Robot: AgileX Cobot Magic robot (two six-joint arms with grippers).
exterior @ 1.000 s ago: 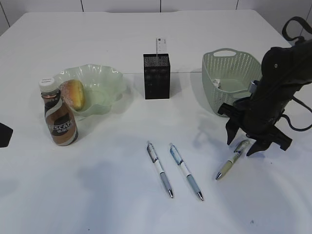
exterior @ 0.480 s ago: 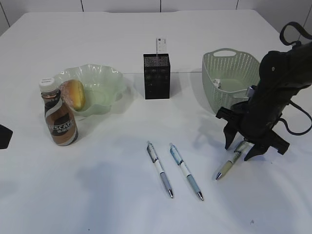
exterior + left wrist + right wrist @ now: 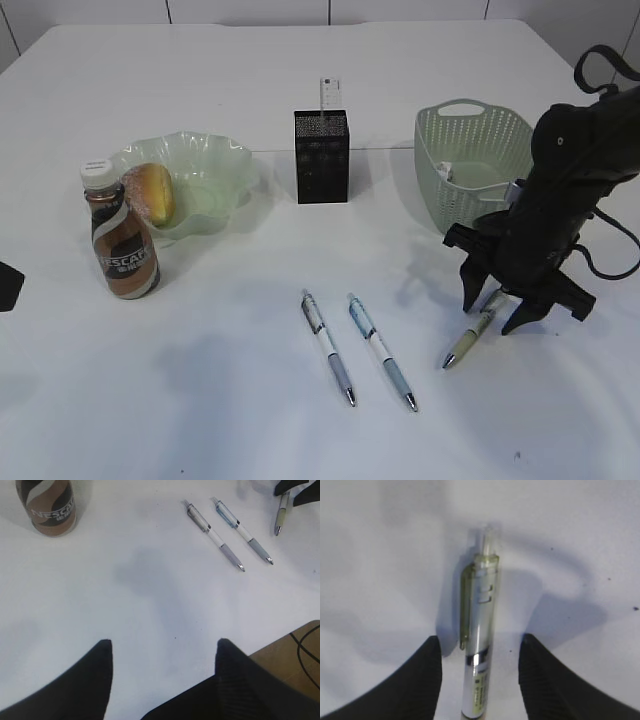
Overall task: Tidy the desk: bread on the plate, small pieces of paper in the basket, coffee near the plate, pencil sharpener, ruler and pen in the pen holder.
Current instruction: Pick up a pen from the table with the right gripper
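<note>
So the coffee bottle reads NESCAFE; the green pen lies diagonally, tip toward the camera, between the open right claw.

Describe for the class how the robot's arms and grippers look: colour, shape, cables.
The right arm is matt black and bulky, with black cables looping beside it. Its right gripper has splayed black fingers with pointed tips. The left gripper shows only two dark, rounded, finely ribbed fingertips. No markings are visible.
</note>
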